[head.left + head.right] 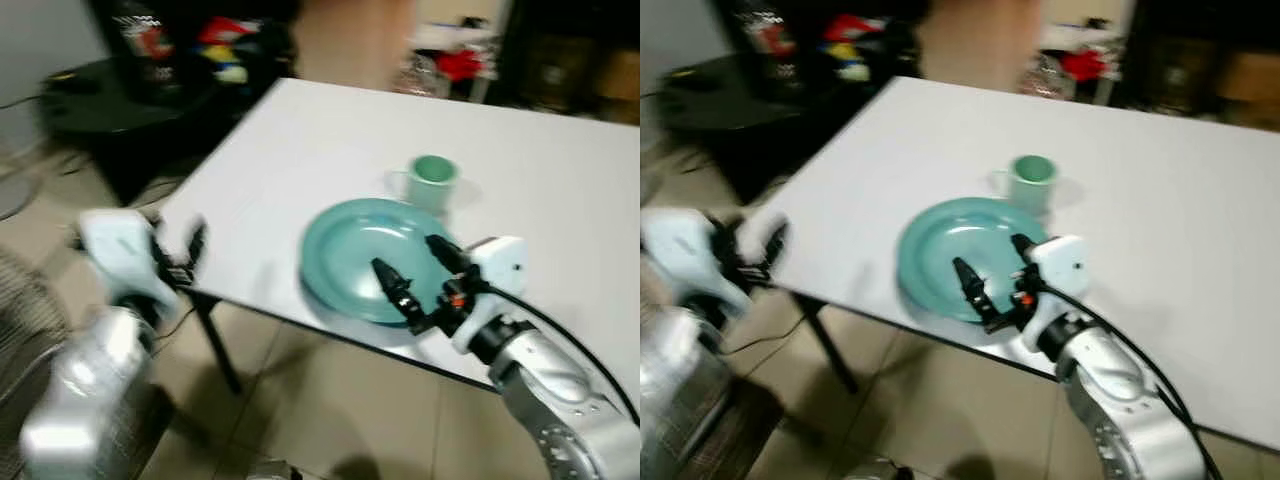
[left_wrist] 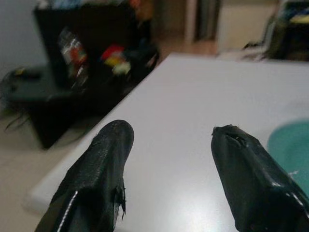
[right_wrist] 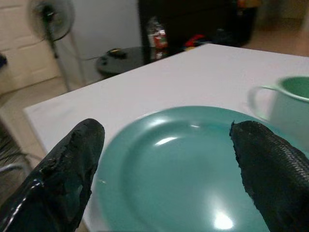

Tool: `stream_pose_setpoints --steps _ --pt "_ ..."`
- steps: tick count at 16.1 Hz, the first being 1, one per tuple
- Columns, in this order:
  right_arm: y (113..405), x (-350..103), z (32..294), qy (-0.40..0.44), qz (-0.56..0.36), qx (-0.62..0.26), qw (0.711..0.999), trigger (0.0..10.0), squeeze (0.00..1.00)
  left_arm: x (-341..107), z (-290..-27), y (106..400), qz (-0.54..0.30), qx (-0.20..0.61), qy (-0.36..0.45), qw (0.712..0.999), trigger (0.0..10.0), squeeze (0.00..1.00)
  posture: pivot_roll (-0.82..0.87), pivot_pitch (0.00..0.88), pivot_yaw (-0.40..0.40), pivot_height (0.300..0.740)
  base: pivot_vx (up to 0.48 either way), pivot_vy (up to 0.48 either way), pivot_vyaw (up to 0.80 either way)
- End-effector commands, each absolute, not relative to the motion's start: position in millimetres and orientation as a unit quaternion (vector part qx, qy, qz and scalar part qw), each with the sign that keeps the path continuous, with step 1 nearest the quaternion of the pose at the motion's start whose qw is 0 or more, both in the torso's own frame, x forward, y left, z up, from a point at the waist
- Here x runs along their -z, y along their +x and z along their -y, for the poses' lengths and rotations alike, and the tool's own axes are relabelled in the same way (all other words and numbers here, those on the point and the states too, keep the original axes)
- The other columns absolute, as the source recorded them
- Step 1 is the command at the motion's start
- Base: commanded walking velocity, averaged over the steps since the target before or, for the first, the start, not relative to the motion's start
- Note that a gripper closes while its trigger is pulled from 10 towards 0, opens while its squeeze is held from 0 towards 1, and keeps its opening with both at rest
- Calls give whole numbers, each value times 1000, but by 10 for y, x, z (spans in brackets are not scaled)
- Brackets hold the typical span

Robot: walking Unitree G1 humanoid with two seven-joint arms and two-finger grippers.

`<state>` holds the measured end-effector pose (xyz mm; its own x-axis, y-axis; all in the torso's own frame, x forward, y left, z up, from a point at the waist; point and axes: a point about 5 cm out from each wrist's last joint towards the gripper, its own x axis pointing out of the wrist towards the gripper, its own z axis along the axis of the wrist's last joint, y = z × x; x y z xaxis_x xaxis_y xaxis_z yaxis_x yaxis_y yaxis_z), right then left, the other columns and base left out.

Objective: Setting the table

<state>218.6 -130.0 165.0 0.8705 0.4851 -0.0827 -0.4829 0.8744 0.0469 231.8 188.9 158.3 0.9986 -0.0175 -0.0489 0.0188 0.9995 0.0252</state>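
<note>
- Round teal plastic plate (image 1: 362, 258) lies centre frame, near the white desk (image 1: 300, 150) edge; pale green mug (image 1: 432, 181) just behind.
- Right hand (image 1: 412, 272) hovers over plate, wide open, empty.
- Left hand (image 1: 178, 250), mid-left, open, empty.
- Advice: grip rim squarely.

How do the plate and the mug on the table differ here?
The plate is wide, flat and shallow; the mug is narrower, stands upright and has a handle on its side. The plate lies near the table's front edge, with the open right gripper over its near rim; the mug stands just behind the plate, farther from that gripper. The plate is a darker teal, the mug a paler green.
</note>
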Motion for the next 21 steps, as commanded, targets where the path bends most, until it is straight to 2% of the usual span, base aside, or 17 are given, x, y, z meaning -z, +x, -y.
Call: stream_pose_setpoints --steps 1,3,5,6,11,15,21 --pt "2230 -1660 1305 3 -40 -236 971 10000 0 -1634 -1901 2319 2 -24 34 999 10000 0 9 0 56 740 0 0 800" --pt "2248 -1676 1328 5 -36 -223 974 10000 0 -1712 -1887 2301 20 -46 39 998 10000 137 13 0 53 740 0 0 800" --pt "2237 -1624 1365 3 -46 -220 974 10000 0 -1716 -1949 2271 14 -56 50 997 10000 110 17 0 55 740 0 0 800" --pt "2228 -1608 1364 3 -50 -223 973 10000 0 -1699 -1983 2269 8 -42 53 998 10000 0 14 0 58 740 0 0 800" --pt "2162 -1552 1378 8 -71 -247 966 10000 0 -1651 -1917 2270 2 -1 52 999 10000 0 15 0 53 740 0 0 800" --pt "2362 -1551 1424 5 -78 -209 975 10000 0 -1613 -1856 2297 -4 0 47 999 10000 0 18 0 15 740 0 0 800" --pt "2306 -1509 1363 -8 -91 -278 956 10000 0 -1588 -1921 2262 -16 -3 61 998 10000 0 17 0 20 740 0 0 800"
